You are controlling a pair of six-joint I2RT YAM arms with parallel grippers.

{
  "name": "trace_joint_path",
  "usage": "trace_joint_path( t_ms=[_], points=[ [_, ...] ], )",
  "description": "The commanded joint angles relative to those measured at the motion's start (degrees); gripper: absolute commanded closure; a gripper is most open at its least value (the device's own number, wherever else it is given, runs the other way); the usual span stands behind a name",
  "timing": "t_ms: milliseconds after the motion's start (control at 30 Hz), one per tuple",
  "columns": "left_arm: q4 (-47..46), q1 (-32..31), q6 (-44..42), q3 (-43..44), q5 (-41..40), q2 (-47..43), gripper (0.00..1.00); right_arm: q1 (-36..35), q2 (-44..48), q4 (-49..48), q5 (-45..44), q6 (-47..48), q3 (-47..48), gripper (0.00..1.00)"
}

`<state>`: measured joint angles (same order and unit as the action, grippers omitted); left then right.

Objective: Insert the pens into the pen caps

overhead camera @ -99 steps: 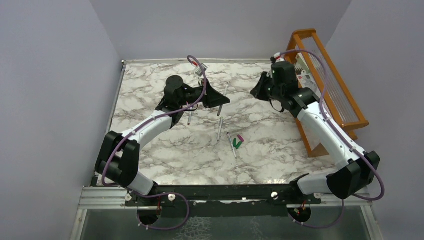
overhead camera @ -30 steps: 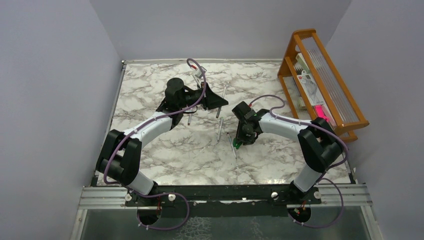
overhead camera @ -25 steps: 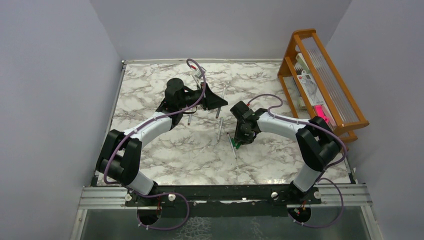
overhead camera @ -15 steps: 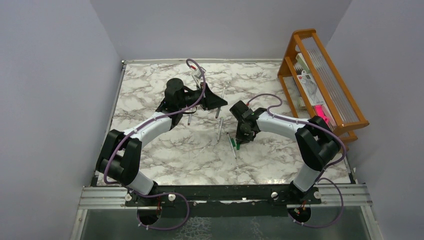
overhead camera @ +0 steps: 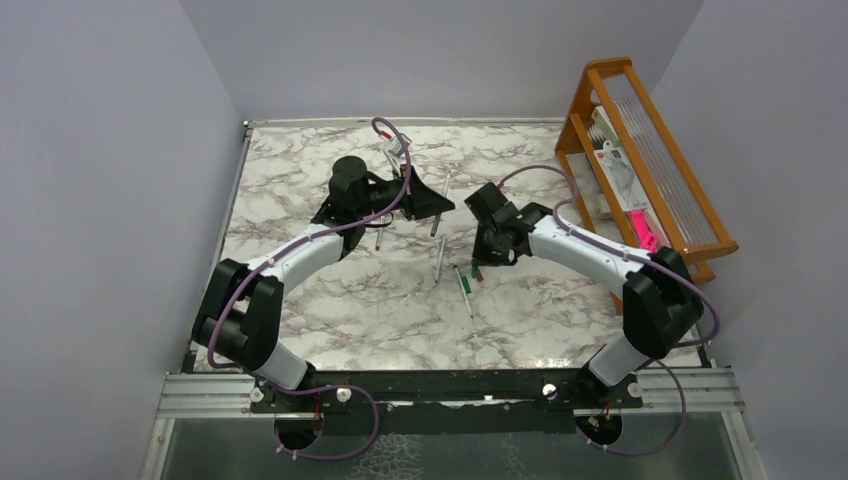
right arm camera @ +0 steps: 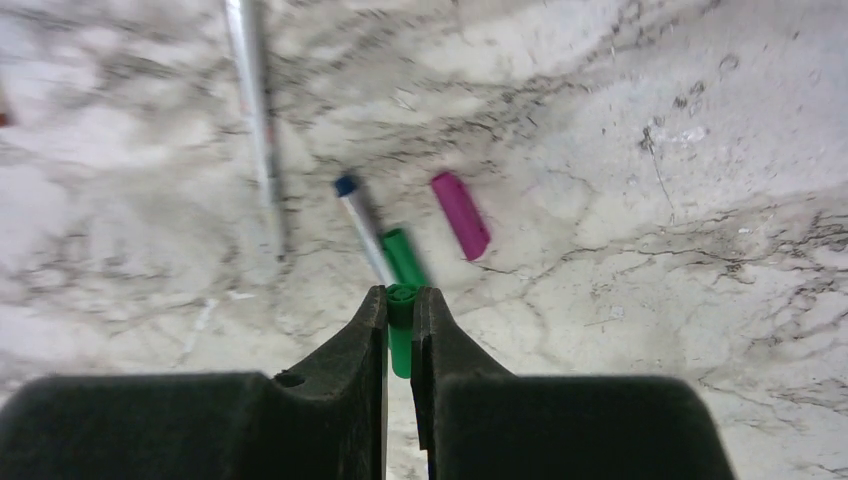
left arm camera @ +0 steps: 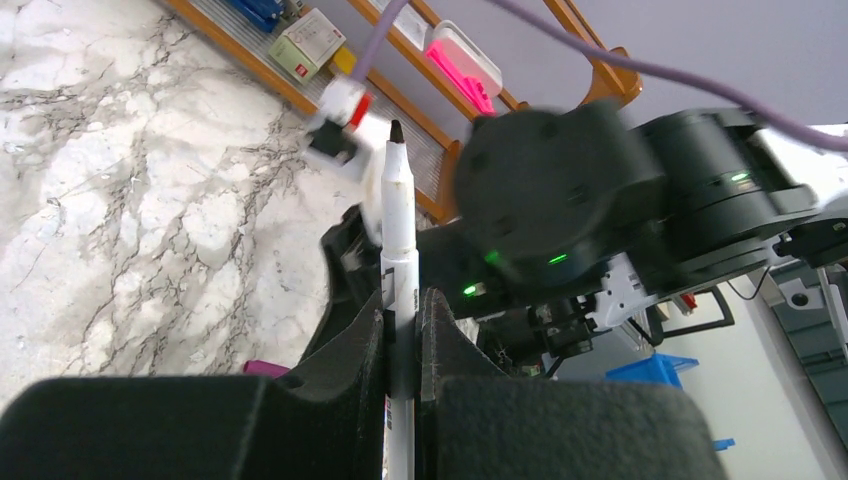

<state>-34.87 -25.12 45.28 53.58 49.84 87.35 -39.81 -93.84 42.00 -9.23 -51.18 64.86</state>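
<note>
R jaws lifted, gripping green cap (right arm camera: 401, 335), L jaws grip pen (left arm camera: 398, 230), boxes (left arm camera: 465, 72) in rack (overhead camera: 608, 65)

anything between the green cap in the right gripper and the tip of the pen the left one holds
Nothing visible: open air separates the green cap in the right gripper from the pen in the left gripper. Other pens lie on the table below.

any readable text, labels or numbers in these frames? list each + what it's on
Nothing legible in any view.
Dark print on the barrel of the pen in the left end effector: too blurred to read.
Red label on the small box on the wooden rack: too small to read.
Red marks on the white packs in that rack: too small to read.
</note>
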Motion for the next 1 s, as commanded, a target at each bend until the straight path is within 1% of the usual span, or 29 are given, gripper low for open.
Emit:
trace_joint_path(
  t_ms=[0, 67, 200, 400, 533, 667, 967],
  points=[
    [-0.96, 0.26, -0.01, -0.36, -0.64, -1.18, 1.00, -0.44, 7.03, -0.67, -4.92, 2.27, 3.71, 0.99],
    [-0.99, 0.27, 0.70, -0.11, -0.83, -1.29, 1.00, -0.36, 9.72, -2.38, -6.80, 3.11, 4.84, 0.99],
    [-4.23, -0.74, 3.76, -0.36, -0.47, -1.18, 1.00, 0.85, 12.68, -4.37, -10.79, 3.93, 8.39, 0.99],
    [-6.29, -2.90, 4.97, -0.32, 0.41, -1.13, 1.00, 2.79, 13.17, -6.04, -14.09, 6.62, 15.73, 0.99],
    [-6.72, -3.84, 5.02, -0.37, 0.76, -1.21, 1.00, 3.61, 13.80, -8.50, -16.15, 10.19, 18.12, 0.99],
    [-6.79, -4.40, 4.65, -0.07, 1.49, -0.66, 1.00, 5.23, 14.34, -11.26, -14.63, 13.11, 18.82, 0.99],
    [-6.85, -5.28, 4.29, 1.58, 2.79, 1.34, 1.00, 5.79, 17.97, -17.30, -9.66, 14.46, 17.95, 0.99]
  ],
)
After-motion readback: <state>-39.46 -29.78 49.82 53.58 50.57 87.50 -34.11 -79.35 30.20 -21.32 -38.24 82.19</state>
